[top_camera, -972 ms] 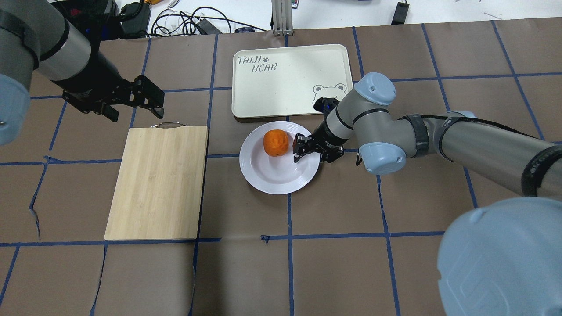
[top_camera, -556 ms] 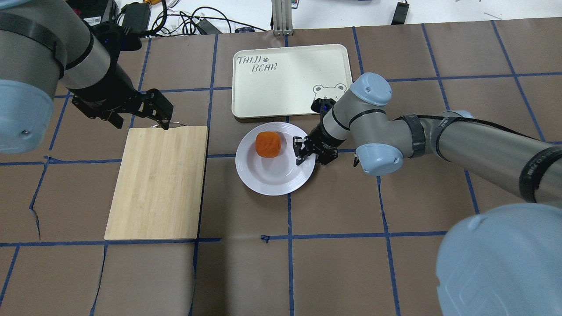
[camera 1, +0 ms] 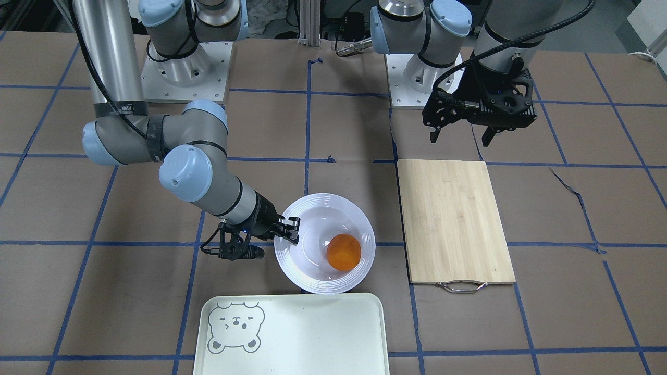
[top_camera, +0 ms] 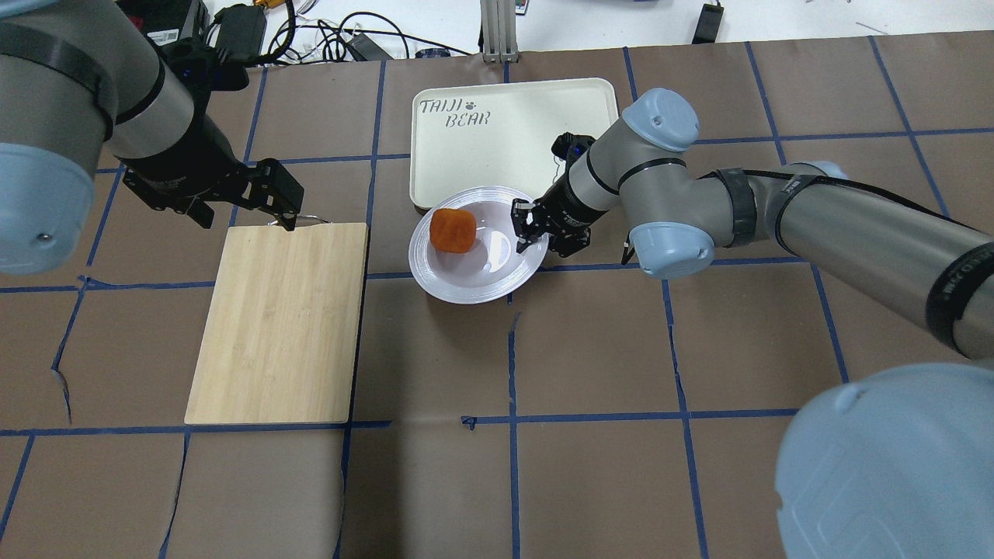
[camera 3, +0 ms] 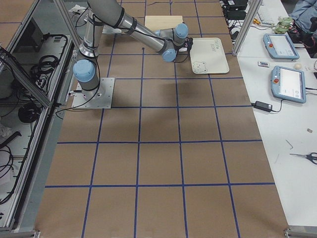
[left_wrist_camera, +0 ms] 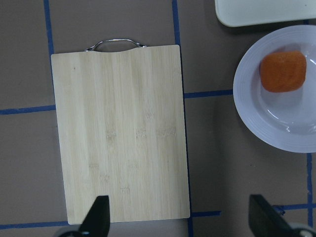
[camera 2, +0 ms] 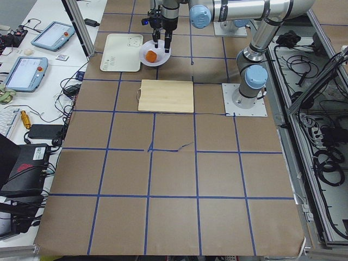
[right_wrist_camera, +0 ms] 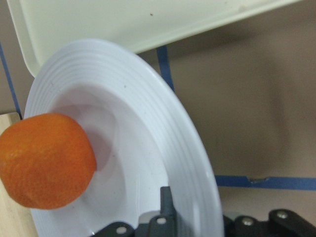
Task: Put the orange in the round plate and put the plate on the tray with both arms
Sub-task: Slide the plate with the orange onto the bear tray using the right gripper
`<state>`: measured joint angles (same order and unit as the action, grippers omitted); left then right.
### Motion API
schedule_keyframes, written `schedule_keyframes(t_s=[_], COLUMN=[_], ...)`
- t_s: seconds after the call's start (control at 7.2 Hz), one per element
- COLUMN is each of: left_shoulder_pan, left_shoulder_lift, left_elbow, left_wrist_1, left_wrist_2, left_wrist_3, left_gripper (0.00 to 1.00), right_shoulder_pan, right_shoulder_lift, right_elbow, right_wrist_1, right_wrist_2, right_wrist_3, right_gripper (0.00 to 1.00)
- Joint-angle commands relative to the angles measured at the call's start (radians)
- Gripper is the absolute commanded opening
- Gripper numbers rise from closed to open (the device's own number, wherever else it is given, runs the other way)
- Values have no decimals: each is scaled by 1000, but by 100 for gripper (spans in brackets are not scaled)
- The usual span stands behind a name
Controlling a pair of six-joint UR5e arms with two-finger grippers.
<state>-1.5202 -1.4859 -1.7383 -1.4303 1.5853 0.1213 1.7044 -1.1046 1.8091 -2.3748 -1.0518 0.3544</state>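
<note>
With the orange (top_camera: 453, 230) in the round plate (top_camera: 481, 273), I am on the carry to the tray (top_camera: 512, 140). My right end effector (top_camera: 522, 233) pinches the plate's rim, and the plate is tilted with its far edge at the tray's lip. Next I should clear that lip and level the plate, lest the fruit roll. My left end effector (camera 1: 461, 136) hangs spread, high above the bamboo cutting board (top_camera: 279, 318).

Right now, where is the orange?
In the overhead view the orange sits in the round plate, on its left side away from the right gripper that grips the rim, right by the tray's near edge.
</note>
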Motion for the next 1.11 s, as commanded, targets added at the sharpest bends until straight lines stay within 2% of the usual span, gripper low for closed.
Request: schedule_keyframes(t_s=[0.0,0.14,0.42,0.56,0.83,0.97], left_shoulder_pan=[-1,-1,-1,-1,-1,-1], left_shoulder_lift=[-5,-5,-7,-7,-10,-11], left_elbow=[-1,-3,-3,-3,-3,-4], left_wrist_1=[-2,-2,-4,-4,-5,-4], left_wrist_2=[-1,-1,1,1,1,-1], left_wrist_3=[1,1,3,3,3,3], left_gripper=[100,100,100,100,100,100], right_shoulder_pan=[-15,-22,-25,-25,-25,-29], right_shoulder_lift=[17,84,313,392,410,408], right_elbow=[-61,-194,-472,-569,-571,-571], right_wrist_1=[-21,-20,-18,-15,-15,-12], right_wrist_2=[15,-2,-10,-14,-31,-36], right_wrist_3=[20,34,52,63,64,69], right_gripper=[0,0,0,0,0,4])
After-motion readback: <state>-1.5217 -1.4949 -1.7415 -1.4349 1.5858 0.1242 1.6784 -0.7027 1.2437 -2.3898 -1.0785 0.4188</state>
